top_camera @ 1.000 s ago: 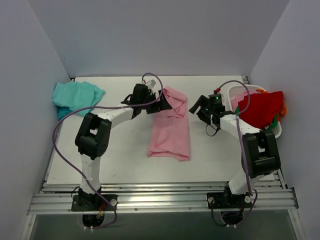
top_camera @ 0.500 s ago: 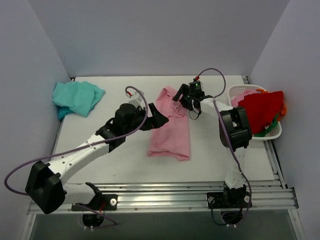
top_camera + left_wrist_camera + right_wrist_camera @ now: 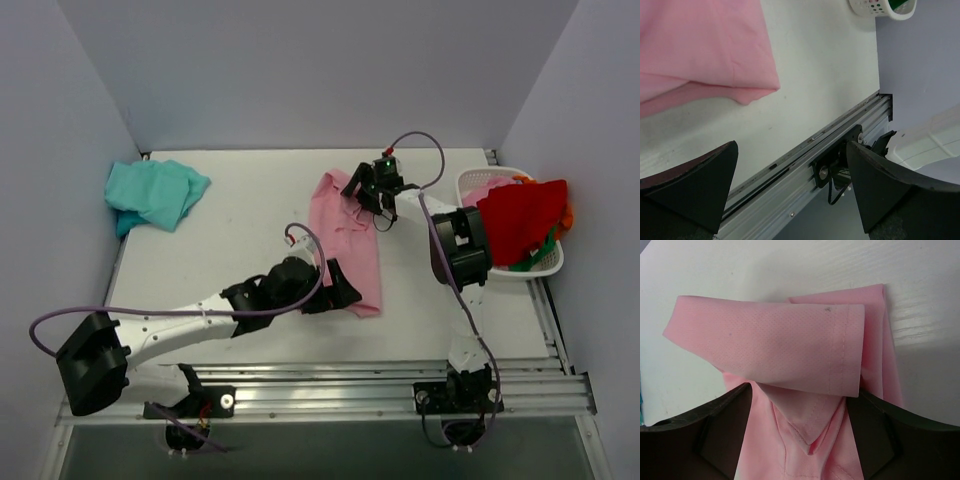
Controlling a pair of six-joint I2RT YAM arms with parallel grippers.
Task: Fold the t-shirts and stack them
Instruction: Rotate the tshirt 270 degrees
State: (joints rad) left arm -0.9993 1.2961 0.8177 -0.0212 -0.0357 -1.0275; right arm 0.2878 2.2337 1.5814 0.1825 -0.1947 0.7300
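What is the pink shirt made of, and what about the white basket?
The pink t-shirt looks like soft knitted cotton, matte: tiny dimpled weave, stitched hem, floppy folds. The white basket looks like hard plastic, smooth, with holes in its wall.

The table (image 3: pixel 240 250) is a plain white slab, with a ribbed aluminium rail (image 3: pixel 330 385) running along its near edge. Three things rest directly on it. A teal t-shirt (image 3: pixel 155 195) lies crumpled in the far left corner, well apart from the rest. A pink t-shirt (image 3: pixel 345 250) lies about mid-table, folded into a long strip running from far to near. At its far end a sleeve is doubled over the top (image 3: pixel 790 350). Its near corner (image 3: pixel 700 45) lies flat in two layers, short of the rail (image 3: pixel 805 165). A white plastic basket (image 3: pixel 470 182) stands at the right edge, near the pink shirt's far end but clear of it.
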